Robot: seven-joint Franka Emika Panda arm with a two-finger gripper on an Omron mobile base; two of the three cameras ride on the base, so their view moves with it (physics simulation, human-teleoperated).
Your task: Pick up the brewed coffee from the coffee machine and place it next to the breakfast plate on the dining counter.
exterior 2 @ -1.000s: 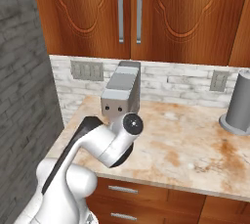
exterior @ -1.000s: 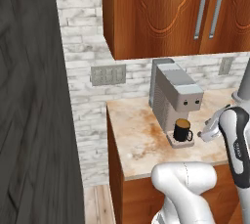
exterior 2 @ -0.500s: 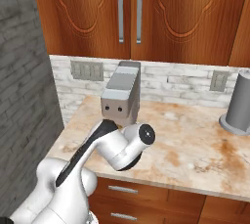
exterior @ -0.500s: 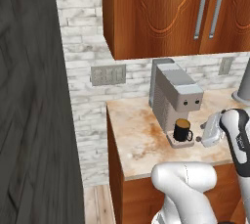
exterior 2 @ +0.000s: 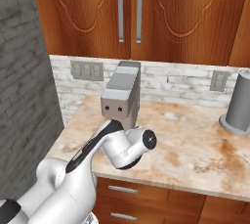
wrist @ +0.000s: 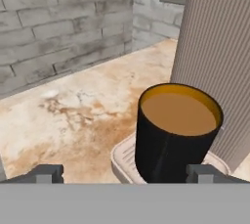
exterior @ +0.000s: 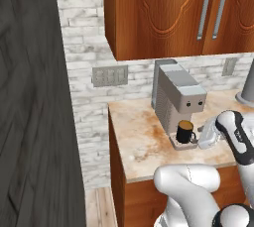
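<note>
The black mug of brewed coffee (exterior: 185, 132) stands on the grey drip tray (wrist: 122, 162) under the head of the grey-silver coffee machine (exterior: 178, 94). My gripper (exterior: 200, 141) sits just right of the mug at its height. In the hand view the gripper (wrist: 126, 174) is open. The mug (wrist: 176, 135) stands ahead of the fingers, right of centre and partly behind the right fingertip (wrist: 205, 173). In the right base view my arm hides the mug in front of the machine (exterior 2: 122, 98). The breakfast plate and the dining counter are out of view.
The machine stands on a beige marble kitchen counter (exterior: 139, 144) against a stone wall with outlets (exterior: 110, 76). Wooden cupboards (exterior: 163, 13) hang above. A grey cylinder (exterior 2: 239, 105) stands at the back right. A dark wall (exterior: 34, 122) bounds the left side.
My hand has moved left toward the mug, from beside the drip tray to right next to it. In the right base view the elbow has swung right and lower.
</note>
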